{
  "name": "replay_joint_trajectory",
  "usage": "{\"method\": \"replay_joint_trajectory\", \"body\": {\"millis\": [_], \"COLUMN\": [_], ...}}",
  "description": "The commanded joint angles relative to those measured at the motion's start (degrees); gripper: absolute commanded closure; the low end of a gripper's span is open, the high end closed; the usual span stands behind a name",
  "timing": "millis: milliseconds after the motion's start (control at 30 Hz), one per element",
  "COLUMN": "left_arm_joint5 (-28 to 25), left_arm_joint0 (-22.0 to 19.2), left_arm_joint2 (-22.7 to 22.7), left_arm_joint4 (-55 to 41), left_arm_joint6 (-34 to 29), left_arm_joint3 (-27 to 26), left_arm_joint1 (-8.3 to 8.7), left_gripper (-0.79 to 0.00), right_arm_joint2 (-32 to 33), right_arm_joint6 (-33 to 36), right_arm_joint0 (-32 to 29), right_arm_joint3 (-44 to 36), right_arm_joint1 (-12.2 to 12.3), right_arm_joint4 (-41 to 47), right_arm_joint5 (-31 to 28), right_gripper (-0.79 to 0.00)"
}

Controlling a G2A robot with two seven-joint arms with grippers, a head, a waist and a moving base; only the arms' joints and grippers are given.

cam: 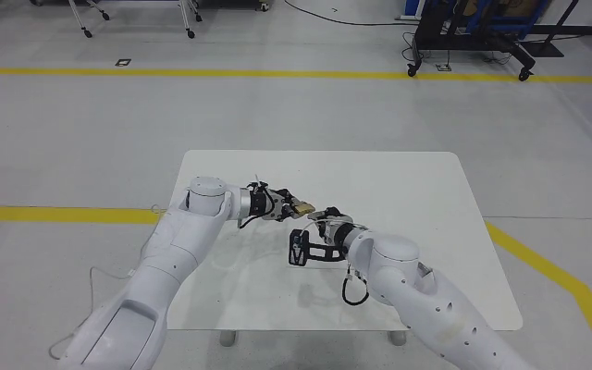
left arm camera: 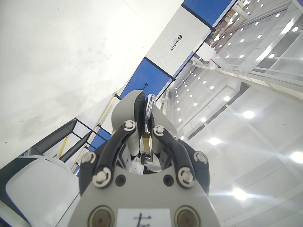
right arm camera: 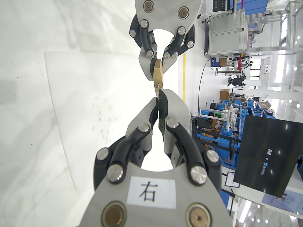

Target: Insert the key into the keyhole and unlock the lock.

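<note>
The right gripper is pinching narrow on what I judge to be the key, its tip inside the keyhole. The left gripper is clamping the lock from 10 o'clock, above the table. Insertion seems done, and the turning is still waiting.

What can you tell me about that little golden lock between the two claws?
The lock is a small, flat, brass-looking block, seen edge-on, held in the air above the white table. The fingers of the left gripper clamp its flat sides. Its end with the round silvery keyhole points at the right gripper, whose shut fingertips meet that end.
</note>
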Motion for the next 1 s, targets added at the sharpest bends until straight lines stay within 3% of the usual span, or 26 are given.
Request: {"method": "replay_joint_trajectory", "body": {"millis": [0,367,400,467,633,967], "left_arm_joint5": [-0.09,-0.36,-0.44,-0.49,-0.86,-5.67], "left_arm_joint0": [0.0,-0.32,-0.34,-0.37,-0.56,0.15], "left_arm_joint2": [0.11,0.37,0.35,0.4,0.07,-0.34], "left_arm_joint4": [0.06,0.03,-0.05,-0.13,-0.65,0.59], "left_arm_joint6": [-0.13,-0.92,-0.93,-1.06,-0.43,4.95], "left_arm_joint3": [-0.01,0.25,0.31,0.39,0.74,-1.0], "left_arm_joint1": [-0.01,-0.01,-0.02,-0.03,-0.05,-0.07], "left_gripper": [0.0,0.0,0.0,0.0,0.0,0.0], "right_arm_joint2": [-0.25,-1.25,-1.13,-0.82,3.49,3.49], "right_arm_joint6": [-0.04,0.93,1.1,1.24,-0.92,-0.92], "right_arm_joint0": [0.25,1.77,1.74,1.53,-0.61,-0.61], "right_arm_joint3": [0.39,2.51,2.41,1.99,-1.22,-1.22], "right_arm_joint1": [-0.16,-1.16,-1.21,-1.28,-0.75,-0.75], "right_arm_joint4": [-0.04,0.38,0.53,1.04,4.71,4.71], "right_arm_joint5": [0.0,0.36,0.4,0.36,0.01,0.01], "right_gripper": [0.0,0.0,-0.32,-0.785,-0.785,-0.785]}}
